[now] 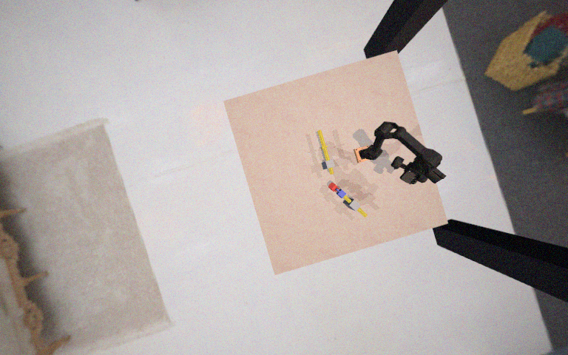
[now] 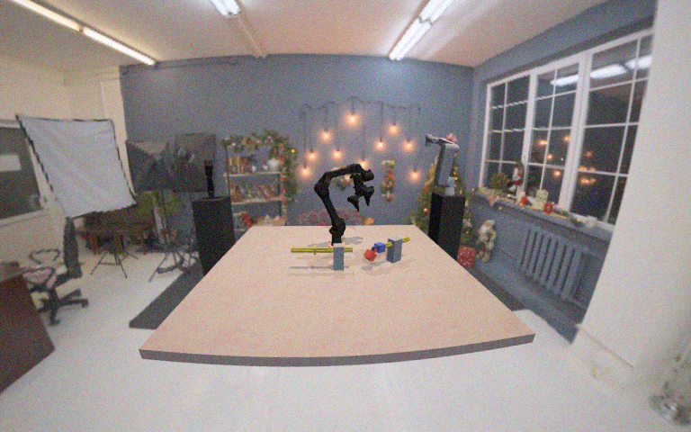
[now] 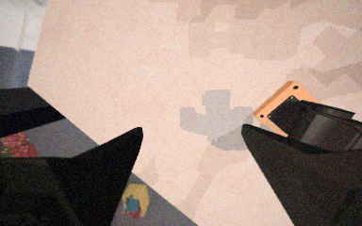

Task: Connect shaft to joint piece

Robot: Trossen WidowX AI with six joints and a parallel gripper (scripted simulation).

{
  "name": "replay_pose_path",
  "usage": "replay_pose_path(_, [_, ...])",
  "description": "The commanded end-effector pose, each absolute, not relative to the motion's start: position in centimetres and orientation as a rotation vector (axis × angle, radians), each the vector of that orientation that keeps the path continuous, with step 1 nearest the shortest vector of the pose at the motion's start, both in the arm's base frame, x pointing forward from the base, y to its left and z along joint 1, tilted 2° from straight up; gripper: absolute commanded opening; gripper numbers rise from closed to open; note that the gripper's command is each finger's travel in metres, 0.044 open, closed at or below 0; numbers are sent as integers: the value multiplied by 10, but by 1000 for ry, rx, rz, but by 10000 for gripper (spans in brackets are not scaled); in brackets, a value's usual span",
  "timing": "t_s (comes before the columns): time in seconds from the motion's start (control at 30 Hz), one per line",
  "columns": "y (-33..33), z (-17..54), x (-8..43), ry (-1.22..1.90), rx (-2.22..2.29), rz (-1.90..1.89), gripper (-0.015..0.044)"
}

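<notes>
Reaching the red joint piece (image 1: 333, 186) (image 2: 370, 254), beyond the blue part (image 1: 341, 193) (image 2: 379, 247), seems next. Gripper (image 1: 401, 170) (image 2: 363, 207) (image 3: 191, 130) spread, empty, well apart. Suggest squaring fingers, pinching lightly, then following the hinge arc.

Wall (image 2: 285, 81): blue-grey, bulbs (image 2: 352, 118) lit.
Window (image 2: 557, 121): dark panes.
Floor (image 1: 200, 293) (image 2: 285, 397): white, beyond table's (image 1: 268, 234) (image 2: 336, 315) (image 3: 118, 61) near edge.

a red joint piece (image 1: 332, 186) (beside a blue one (image 1: 341, 193)) sits near the long yellow shaft (image 1: 322, 144).
</notes>
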State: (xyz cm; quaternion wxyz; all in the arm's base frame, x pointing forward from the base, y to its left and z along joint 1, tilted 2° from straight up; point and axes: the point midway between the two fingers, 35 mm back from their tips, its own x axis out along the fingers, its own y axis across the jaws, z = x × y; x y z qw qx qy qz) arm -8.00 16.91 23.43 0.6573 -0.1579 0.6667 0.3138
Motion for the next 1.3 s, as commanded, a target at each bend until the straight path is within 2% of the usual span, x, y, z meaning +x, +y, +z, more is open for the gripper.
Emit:
replay_pose_path(0.0, [199, 232, -52, 1498, -316, 625, 440])
replay_pose_path(0.47, [241, 205, 102, 1505, -170, 278, 440])
replay_pose_path(0.7, [219, 187, 197, 1532, -91, 120, 440])
replay_pose_path(0.93, [160, 164, 289, 1564, -17, -5, 440])
replay_pose_path(1.27, [152, 160, 297, 1579, 68, -70, 440])
